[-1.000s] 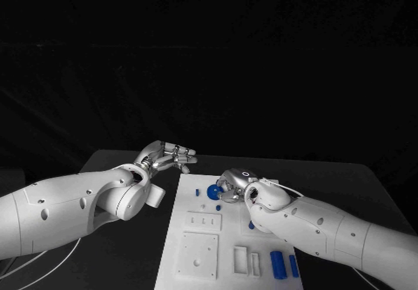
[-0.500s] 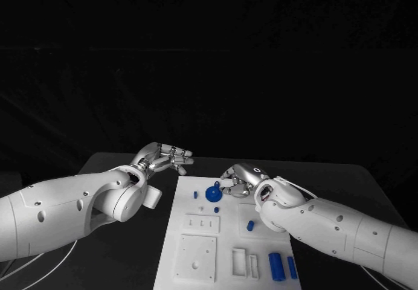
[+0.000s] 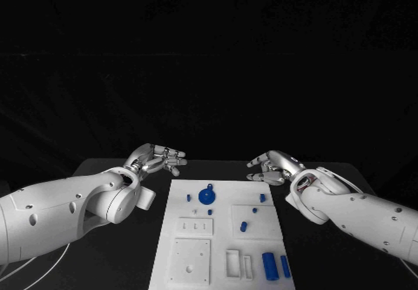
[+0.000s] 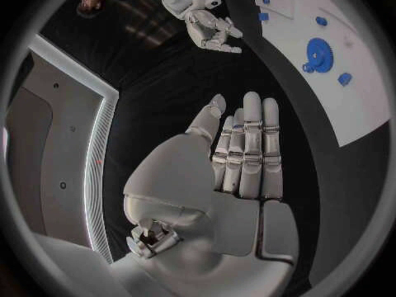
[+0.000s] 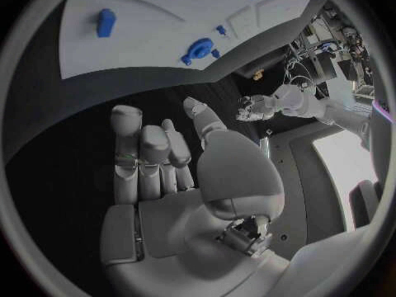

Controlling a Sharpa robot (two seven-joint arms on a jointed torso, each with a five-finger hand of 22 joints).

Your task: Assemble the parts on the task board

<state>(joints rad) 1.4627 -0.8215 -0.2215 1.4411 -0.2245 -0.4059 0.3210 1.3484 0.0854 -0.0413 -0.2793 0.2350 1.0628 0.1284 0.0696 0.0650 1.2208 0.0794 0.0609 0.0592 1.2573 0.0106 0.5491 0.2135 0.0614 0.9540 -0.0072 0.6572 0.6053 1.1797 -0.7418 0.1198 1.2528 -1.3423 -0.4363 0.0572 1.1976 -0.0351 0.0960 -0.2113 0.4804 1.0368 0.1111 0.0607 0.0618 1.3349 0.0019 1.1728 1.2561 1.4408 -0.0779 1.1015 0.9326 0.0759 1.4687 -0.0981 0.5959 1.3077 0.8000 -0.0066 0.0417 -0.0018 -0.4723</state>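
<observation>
The right hand [image 3: 272, 167] is pulling back off the board [image 3: 222, 241], fingers curled and empty like the left hand [image 3: 159, 158]; the blue gear [image 3: 207, 195] is sitting on it, several pegs still loose.

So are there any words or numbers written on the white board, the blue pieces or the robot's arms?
None that can be read. The task board, the blue parts such as the round one, the left hand and the right hand show no words, numbers or signs.
</observation>
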